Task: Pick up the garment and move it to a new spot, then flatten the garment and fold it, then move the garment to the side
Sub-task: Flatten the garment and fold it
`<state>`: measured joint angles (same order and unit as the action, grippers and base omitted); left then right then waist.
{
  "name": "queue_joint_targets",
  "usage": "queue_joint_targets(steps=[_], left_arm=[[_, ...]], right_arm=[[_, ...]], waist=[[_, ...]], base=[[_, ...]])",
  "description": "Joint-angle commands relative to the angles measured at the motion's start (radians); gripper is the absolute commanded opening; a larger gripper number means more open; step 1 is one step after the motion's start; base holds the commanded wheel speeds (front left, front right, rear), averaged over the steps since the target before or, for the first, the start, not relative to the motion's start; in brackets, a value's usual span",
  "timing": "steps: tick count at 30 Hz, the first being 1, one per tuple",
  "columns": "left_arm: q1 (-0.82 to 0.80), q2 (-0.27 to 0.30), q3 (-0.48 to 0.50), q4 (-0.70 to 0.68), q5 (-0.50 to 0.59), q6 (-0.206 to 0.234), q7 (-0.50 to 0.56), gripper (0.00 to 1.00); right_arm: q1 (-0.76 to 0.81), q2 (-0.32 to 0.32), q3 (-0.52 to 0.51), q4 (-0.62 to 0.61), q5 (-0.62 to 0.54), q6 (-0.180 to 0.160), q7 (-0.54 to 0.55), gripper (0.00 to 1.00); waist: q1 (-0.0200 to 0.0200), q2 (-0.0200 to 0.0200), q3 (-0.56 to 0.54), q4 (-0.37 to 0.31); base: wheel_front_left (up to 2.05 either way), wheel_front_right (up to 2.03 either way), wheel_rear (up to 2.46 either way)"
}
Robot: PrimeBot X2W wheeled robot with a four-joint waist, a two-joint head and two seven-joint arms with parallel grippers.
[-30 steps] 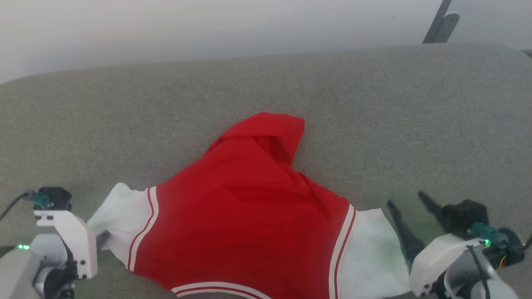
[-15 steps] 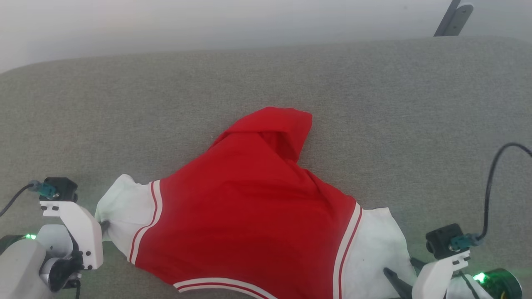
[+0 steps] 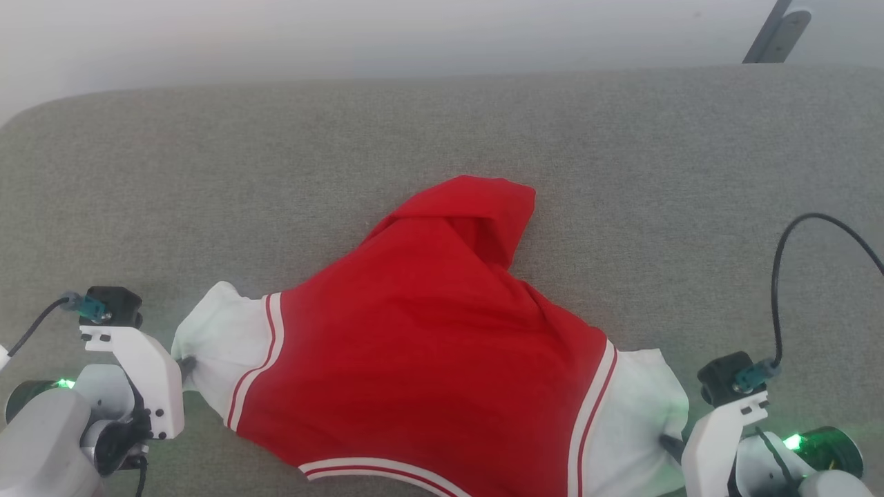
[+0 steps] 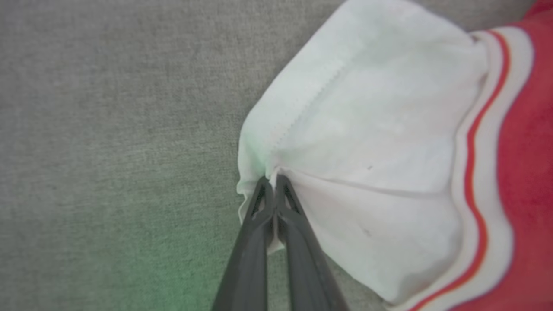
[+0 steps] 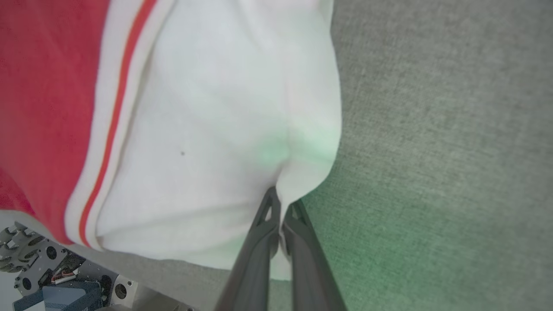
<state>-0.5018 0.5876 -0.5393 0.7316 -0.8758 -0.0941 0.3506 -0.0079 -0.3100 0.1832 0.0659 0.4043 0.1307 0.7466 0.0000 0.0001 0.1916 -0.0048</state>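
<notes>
Grey woven fabric surface (image 3: pixel 207 172). Bright red soft shirt with white sleeve ends (image 3: pixel 428 331) lies spread near its front middle. My left jaws are pinched on the left sleeve end (image 4: pixel 367 129), my right jaws on the right sleeve end (image 5: pixel 224 108).

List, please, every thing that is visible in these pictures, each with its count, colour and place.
garment: one, bright red with white sleeve ends and red-and-white striped trim, spread on the middle of the surface, with a folded red part on the far side.
grey fabric surface: one, grey, under the garment, across the whole head view.
grey bar: one, grey, beyond the surface at the far right.
black cables: two, black, one from each wrist camera.
left gripper: one, dark fingers, shut on the garment's left white sleeve end.
right gripper: one, dark fingers, shut on the garment's right white sleeve end.
</notes>
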Motion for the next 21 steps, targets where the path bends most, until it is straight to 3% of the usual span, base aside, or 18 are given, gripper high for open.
queue_joint_targets(steps=[1,8,11,21], left_arm=[[0.007,-0.024,-0.017,0.018,0.004,-0.004,0.007,0.00],[-0.023,0.007,-0.007,-0.027,-0.009,-0.009,0.019,0.00],[-0.053,0.054,-0.012,-0.097,0.019,0.013,0.049,0.00],[-0.187,0.129,0.010,-0.350,0.042,0.055,0.154,0.00]], right_arm=[[-0.012,0.011,0.012,0.026,0.017,0.000,-0.012,0.00],[-0.092,-0.012,-0.022,-0.024,0.089,-0.001,-0.056,0.00],[-0.152,-0.046,-0.031,-0.082,0.130,-0.001,-0.066,0.00],[-0.389,-0.143,0.020,-0.149,0.176,-0.001,-0.103,0.00]], waist=[[0.0000,-0.0001,-0.003,0.004],[0.0000,-0.0001,-0.029,0.014],[0.0000,-0.0001,-0.066,0.017],[0.0000,-0.0001,-0.169,0.021]], base=[[0.00,0.00,0.00],[0.00,0.00,0.00],[0.00,0.00,0.00],[0.00,0.00,0.00]])
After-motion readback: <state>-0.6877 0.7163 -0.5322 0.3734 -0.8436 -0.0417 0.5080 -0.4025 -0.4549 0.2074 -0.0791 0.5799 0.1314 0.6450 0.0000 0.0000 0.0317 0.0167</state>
